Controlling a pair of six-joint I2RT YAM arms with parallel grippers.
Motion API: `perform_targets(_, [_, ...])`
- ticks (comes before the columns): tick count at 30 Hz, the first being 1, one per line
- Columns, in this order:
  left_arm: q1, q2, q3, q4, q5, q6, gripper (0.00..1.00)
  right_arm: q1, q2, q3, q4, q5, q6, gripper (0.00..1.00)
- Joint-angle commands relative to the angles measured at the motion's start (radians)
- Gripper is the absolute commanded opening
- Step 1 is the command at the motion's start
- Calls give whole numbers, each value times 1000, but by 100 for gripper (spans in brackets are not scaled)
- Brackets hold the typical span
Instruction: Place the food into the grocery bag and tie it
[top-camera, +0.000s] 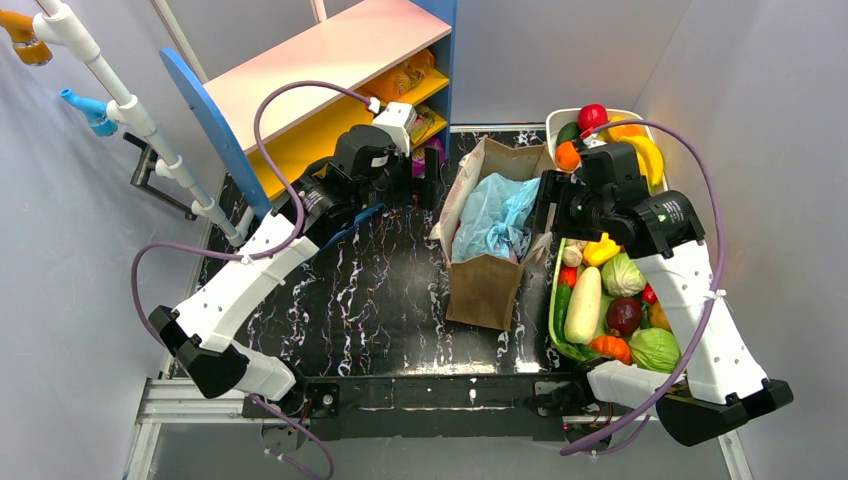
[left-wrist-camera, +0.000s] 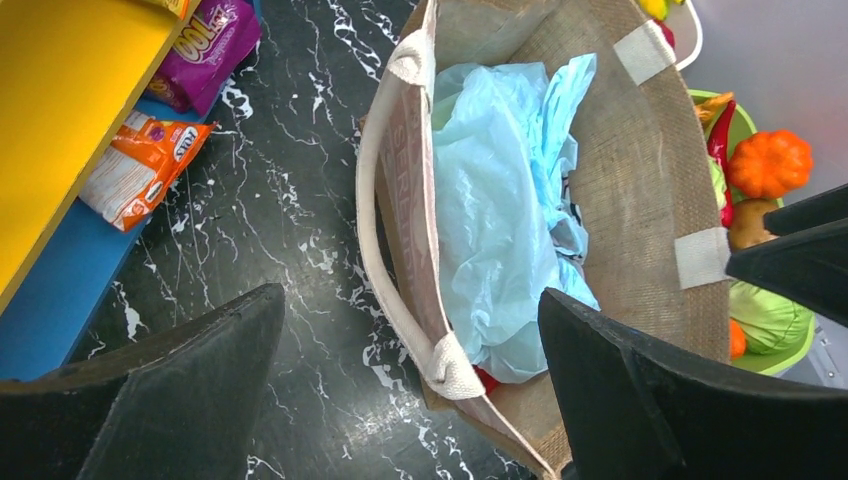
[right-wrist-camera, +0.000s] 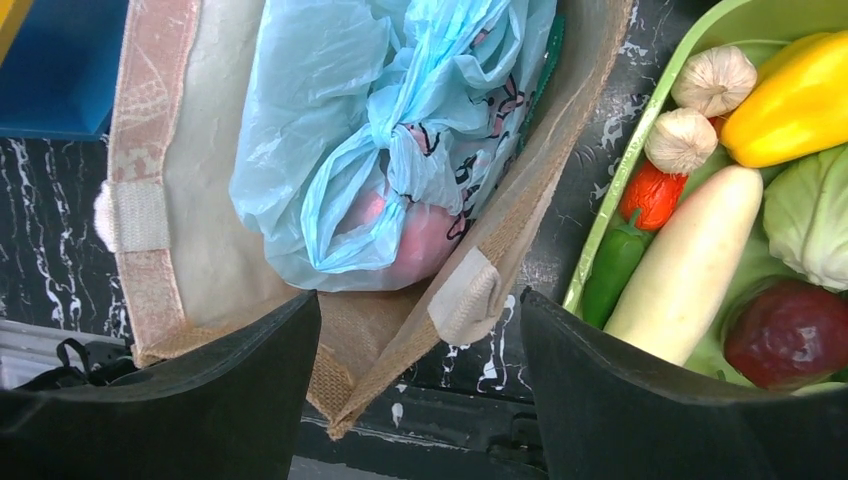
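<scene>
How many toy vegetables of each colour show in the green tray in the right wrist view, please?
White: 3 (two round plastic garlic bulbs, one long white plastic radish)
Yellow: 1 (glossy yellow plastic bell pepper)
Green: 2 (slim dark green plastic chilli, pale leafy plastic cabbage)
Red: 2 (small orange-red plastic tomato, dark red round plastic vegetable)
Total: 8

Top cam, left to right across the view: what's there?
White plastic pipe rack → pink-topped yellow-and-blue shelf unit → stiff brown tote bag, light-blue plastic carrier bag inside it → green tray of plastic vegetables.
</scene>
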Motion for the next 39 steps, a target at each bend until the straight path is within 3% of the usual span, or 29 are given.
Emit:
perform_targets(1, [10, -55, -24, -42, -36, 24, 98, -2, -25, 87, 22, 7, 36, 79])
perform_targets(6, [26, -54, -2, -76, -38, 46, 98, -2, -68, 99, 74, -57, 72, 79])
perform_targets(9, [35, -55, 1, -79, -50, 55, 98, -2, -118, 41, 132, -76, 124, 87])
perform_targets(16, [49, -45, 22, -81, -58, 60, 98, -2, -213, -42, 156, -114, 257, 88])
perform_targets(39, [52, -172, -115, -84, -118, 26, 98, -2, -278, -110, 121, -168, 264, 90])
